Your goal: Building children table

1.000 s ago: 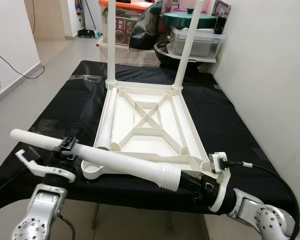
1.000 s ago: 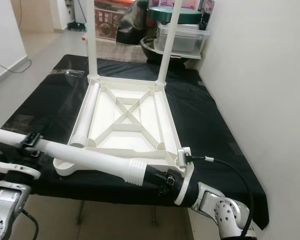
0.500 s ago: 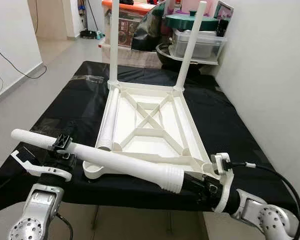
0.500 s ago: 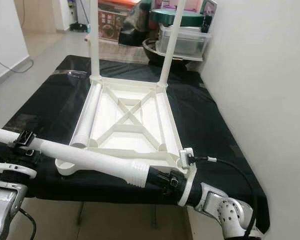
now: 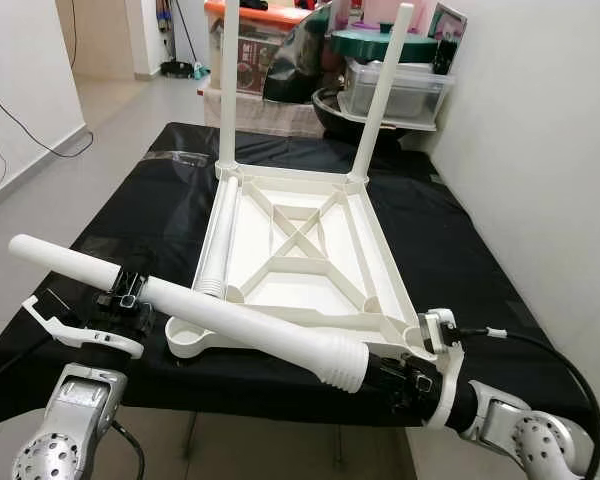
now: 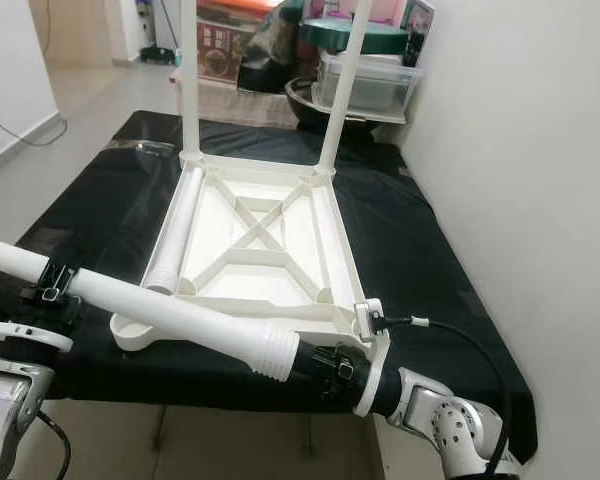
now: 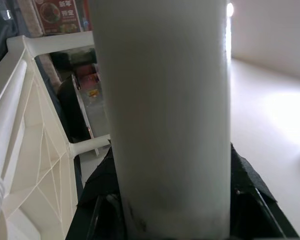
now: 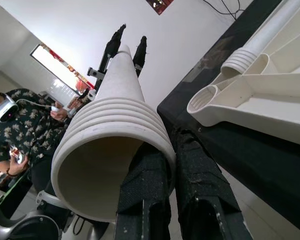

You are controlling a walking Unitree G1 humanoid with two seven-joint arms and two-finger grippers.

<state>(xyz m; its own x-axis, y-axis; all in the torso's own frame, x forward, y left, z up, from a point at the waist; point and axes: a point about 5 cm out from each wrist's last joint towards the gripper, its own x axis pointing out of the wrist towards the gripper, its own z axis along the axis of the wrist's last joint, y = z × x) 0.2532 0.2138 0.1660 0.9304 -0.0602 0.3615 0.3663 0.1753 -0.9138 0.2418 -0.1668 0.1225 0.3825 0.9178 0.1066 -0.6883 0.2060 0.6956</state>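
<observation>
White plastic children's tabletop [image 5: 298, 248] lies upside down on the black-covered counter [image 5: 460, 250], underside ribs facing up in an X pattern. Two legs already stand upright in the far corner sockets: far-left leg [image 5: 228, 80], far-right leg [image 5: 383, 90]. A third loose leg [image 5: 217, 238] lies flat inside the frame along its left edge, ribbed end toward the robot.

Fourth leg [image 5: 195, 315] is held off the counter, slanting across the near edge of the tabletop, plain end up at the robot's left, ribbed end low at the right.

Left tool [image 5: 123, 300]: closed around the leg's shaft near the plain end; left wrist view has the shaft [image 7: 165, 115] clamped close before the lens.

Right tool [image 5: 395, 378]: clamped at the ribbed open end [image 8: 112, 150]; right wrist view has one black finger [image 8: 145, 192] pressed against the rim. The other finger sits inside the bore.

Near-left corner socket [image 5: 187, 335] open, just under the held leg.

Storage bins and a green lid [image 5: 378, 40] beyond the counter. A person in patterned clothing [image 8: 15, 130] in the right wrist view.
</observation>
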